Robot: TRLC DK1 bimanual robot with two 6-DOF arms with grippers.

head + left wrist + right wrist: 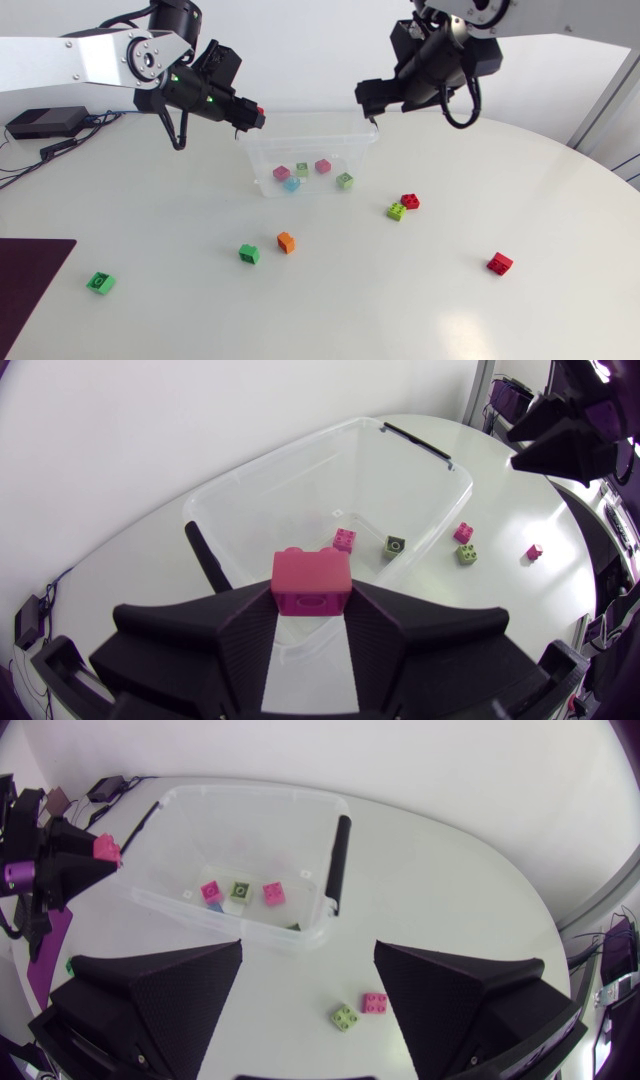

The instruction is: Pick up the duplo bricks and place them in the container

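Clamping pink brick [311, 575], left gripper [311, 602] at container [270, 460] rim, plainest in own wrist view; right gripper [309, 950] released.

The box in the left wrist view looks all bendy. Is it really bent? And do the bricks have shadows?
Left wrist view: the fisheye lens curves the rim of the container, so it only looks bent, and the pink brick near the lens looks oversized; head view: the container sides run straight, and the orange brick casts only a faint, soft shadow.
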